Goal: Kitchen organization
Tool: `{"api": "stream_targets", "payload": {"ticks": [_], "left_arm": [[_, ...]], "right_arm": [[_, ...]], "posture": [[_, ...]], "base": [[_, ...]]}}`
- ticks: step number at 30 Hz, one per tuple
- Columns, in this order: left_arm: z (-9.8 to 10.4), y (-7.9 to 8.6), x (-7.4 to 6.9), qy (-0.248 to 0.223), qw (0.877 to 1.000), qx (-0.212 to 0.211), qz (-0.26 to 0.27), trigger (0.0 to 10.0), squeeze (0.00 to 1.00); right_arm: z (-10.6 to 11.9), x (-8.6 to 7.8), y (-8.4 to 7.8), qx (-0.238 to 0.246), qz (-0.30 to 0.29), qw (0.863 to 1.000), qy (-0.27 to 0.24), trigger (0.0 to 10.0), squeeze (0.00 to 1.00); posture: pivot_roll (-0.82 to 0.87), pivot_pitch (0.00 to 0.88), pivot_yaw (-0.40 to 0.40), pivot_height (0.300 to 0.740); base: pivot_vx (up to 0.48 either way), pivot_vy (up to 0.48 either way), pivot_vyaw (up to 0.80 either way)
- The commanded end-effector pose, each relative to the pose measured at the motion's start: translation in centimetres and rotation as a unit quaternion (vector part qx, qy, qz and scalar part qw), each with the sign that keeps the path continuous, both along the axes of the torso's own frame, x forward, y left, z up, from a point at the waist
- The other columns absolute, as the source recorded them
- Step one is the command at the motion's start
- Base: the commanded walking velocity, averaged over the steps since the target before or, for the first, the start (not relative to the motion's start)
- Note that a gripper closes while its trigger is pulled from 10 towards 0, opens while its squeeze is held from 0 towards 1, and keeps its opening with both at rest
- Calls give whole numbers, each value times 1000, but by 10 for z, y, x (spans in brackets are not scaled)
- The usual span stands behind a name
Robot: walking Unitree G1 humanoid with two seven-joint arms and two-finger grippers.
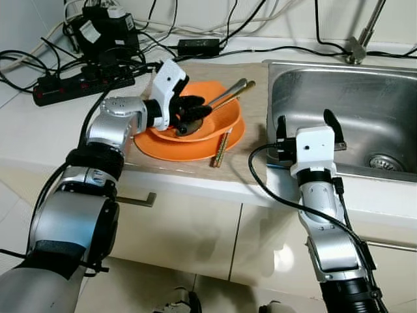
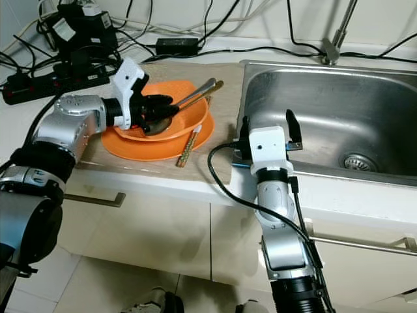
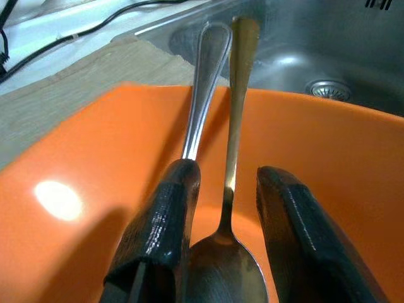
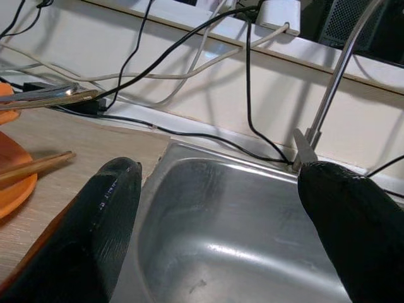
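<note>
An orange bowl (image 1: 218, 122) sits on an orange plate (image 1: 195, 149) on the wooden counter, left of the sink. Two spoons lie in the bowl, a gold one (image 3: 237, 126) and a silver one (image 3: 205, 95), with their handles (image 1: 232, 91) sticking out over the rim towards the sink. My left gripper (image 1: 189, 117) reaches into the bowl, and its black fingers (image 3: 161, 233) stand open on either side of the gold spoon's head. The silver handle passes under one finger. Chopsticks (image 1: 220, 149) rest across the plate's front edge. My right gripper (image 1: 306, 127) hovers open at the sink's left rim, holding nothing.
The steel sink (image 1: 352, 98) has a drain (image 1: 384, 161) at its right and a faucet (image 1: 365, 32) behind it. A black power strip (image 1: 81, 81), adapters and tangled cables lie along the back of the counter. Cabinet fronts with a handle (image 1: 137, 199) are below the counter edge.
</note>
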State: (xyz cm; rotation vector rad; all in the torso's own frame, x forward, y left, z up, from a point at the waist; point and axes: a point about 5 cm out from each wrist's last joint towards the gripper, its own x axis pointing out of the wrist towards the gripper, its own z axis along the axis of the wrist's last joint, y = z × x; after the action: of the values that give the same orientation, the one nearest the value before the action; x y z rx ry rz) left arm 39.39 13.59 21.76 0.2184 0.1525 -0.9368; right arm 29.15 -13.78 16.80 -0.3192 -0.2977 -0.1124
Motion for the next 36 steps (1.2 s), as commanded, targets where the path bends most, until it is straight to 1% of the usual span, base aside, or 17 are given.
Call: {"api": "stream_targets", "payload": {"ticks": [1,10,14,19,20,21,22,24,25,28,29,30,31,32,33,35,36], "left_arm": [[-3,4,-1,8,1000,3,9,10000,0],[-1,1,-1,4,1000,1,6,10000,0],[7,2,-1,-10,1000,1,11,10000,0],[10,3,1,-19,1000,5,17,10000,0],[19,5,2,-39,999,-20,33,10000,0],[19,5,2,-39,999,-20,33,10000,0],[24,6,3,-48,997,-35,42,10000,0],[38,17,3,-83,991,-64,81,10000,0],[38,17,3,-83,991,-64,81,10000,0],[49,36,-4,-116,981,-96,124,10000,0],[51,40,-6,-122,978,-103,132,10000,0],[51,40,-6,-122,978,-103,132,10000,0],[54,45,-10,-137,974,-106,143,10000,0],[61,57,-17,-154,966,-121,170,10000,0],[61,57,-17,-154,966,-121,170,10000,0],[65,66,-27,-177,957,-123,195,10000,0],[65,69,-33,-178,953,-130,209,10000,0]], "right_arm": [[1,2,2,2,5,1000,2,10000,0],[1,3,1,-1,4,1000,0,10000,0],[2,3,2,-1,4,1000,-3,10000,0],[2,4,2,-2,4,1000,-4,10000,0],[2,4,3,-1,5,1000,-5,10000,0],[2,4,3,-1,5,1000,-5,10000,0],[2,4,3,-1,5,1000,-5,10000,0],[1,4,3,1,4,1000,-4,10000,0],[1,4,3,1,4,1000,-4,10000,0],[0,4,2,1,4,1000,-3,10000,0],[0,4,2,1,4,1000,-3,10000,0],[0,4,2,1,4,1000,-3,10000,0],[0,5,2,0,5,1000,-3,10000,0],[0,6,2,-1,8,1000,-3,10000,0],[0,6,2,-1,8,1000,-3,10000,0],[0,7,3,-2,11,1000,-4,10000,0],[0,8,3,-2,11,1000,-5,10000,0]], "posture": [[-69,22,73,707],[-69,17,73,707],[-68,11,73,707],[-67,7,73,707],[-65,4,76,707],[-65,4,76,707],[-65,3,77,707],[-64,1,77,707],[-64,1,77,707],[-52,0,68,707],[-52,0,68,707],[-52,0,68,707],[-44,0,64,707],[-30,0,58,707],[-30,0,58,707],[-24,0,57,707],[-24,0,57,707]], "base": [[0,0,0],[0,0,0],[0,0,0],[0,0,0],[0,0,0],[0,0,0],[0,0,0],[0,0,0],[0,0,0],[0,0,0],[0,0,0],[0,0,0],[0,0,0],[0,0,0],[0,0,0],[0,0,0],[0,0,0]]}}
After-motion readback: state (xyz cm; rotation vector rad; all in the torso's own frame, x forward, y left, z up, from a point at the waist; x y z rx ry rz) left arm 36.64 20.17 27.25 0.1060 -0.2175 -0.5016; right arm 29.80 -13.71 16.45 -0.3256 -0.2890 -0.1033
